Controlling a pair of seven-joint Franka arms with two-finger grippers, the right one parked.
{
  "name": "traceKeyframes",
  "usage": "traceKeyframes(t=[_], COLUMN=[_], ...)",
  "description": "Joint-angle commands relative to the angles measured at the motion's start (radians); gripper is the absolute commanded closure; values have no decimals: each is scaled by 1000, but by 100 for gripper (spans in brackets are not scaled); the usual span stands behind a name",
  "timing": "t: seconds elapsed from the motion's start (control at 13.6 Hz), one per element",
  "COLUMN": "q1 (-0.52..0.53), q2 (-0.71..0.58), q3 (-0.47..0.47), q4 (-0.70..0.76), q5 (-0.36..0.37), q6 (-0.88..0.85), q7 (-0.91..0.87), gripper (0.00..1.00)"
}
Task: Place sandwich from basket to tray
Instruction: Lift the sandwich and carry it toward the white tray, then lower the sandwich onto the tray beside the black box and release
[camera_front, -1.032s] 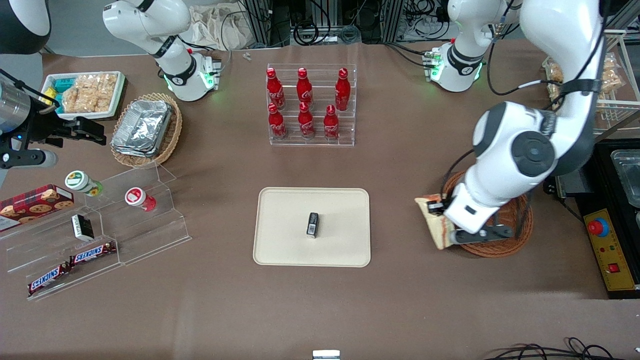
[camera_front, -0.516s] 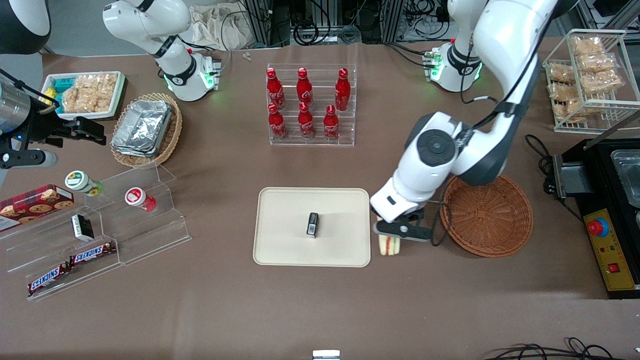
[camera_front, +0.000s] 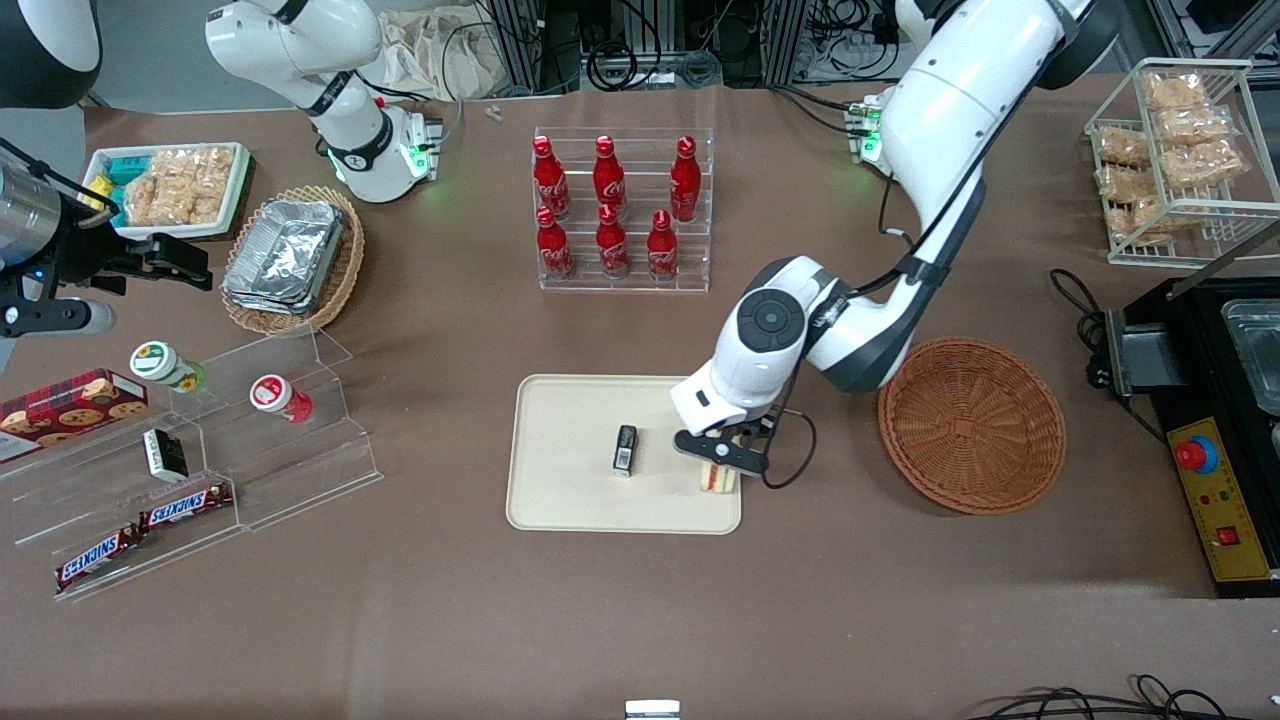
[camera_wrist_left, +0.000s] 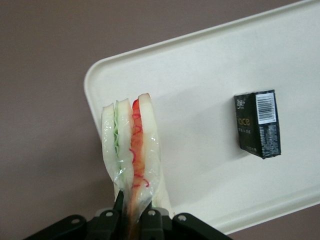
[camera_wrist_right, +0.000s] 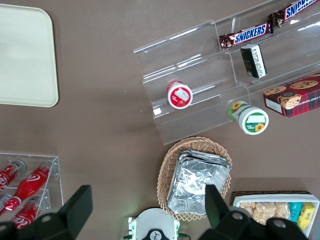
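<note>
Since a second ago your left arm has swung from the basket (camera_front: 972, 427) across to the tray (camera_front: 570, 480), carrying the sandwich (camera_front: 716, 478) with it; half a second ago the wedge was hanging just off the tray's edge on the basket side, and now it is sitting over the tray's corner nearest the basket and the front camera. You are looking at a gripper (camera_front: 722, 452) clamped on the sandwich, its fingers pinching the two bread faces together at one end.

In the wrist view the sandwich (camera_wrist_left: 131, 150) is standing on edge, its long axis running straight out from the gripper (camera_wrist_left: 131, 220), and its cut edge is facing the camera, showing white bread, a green layer and a red-pink stripe under clear wrap. Its free end is reaching over the rounded corner of the tray (camera_wrist_left: 200, 80). Whether it is touching the tray surface or hanging just above it cannot be told.

A small black box (camera_front: 625, 448) is lying on the middle of the tray, well apart from the sandwich; in the wrist view the box (camera_wrist_left: 257, 123) is showing a barcode label.

The basket is sitting with nothing in it, toward the working arm's end of the table, just beside the tray.
</note>
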Motion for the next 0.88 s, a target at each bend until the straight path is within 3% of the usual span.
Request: traceKeyframes(t=[0.0, 0.22, 0.37, 0.44, 0.52, 0.59, 0.66, 0.81], q1=[-12, -10, -10, -10, -10, -10, -10, -10], q2=[32, 40, 46, 48, 49, 52, 57, 57], q3=[9, 11, 11, 11, 11, 11, 11, 11], q4=[36, 35, 35, 35, 33, 33, 33, 31], q5=[39, 40, 40, 39, 39, 39, 39, 39], q6=[9, 19, 21, 21, 21, 21, 21, 19], q7=[3, 3, 3, 3, 3, 2, 0, -3], gripper=[100, 95, 81, 66, 40, 21, 7, 2])
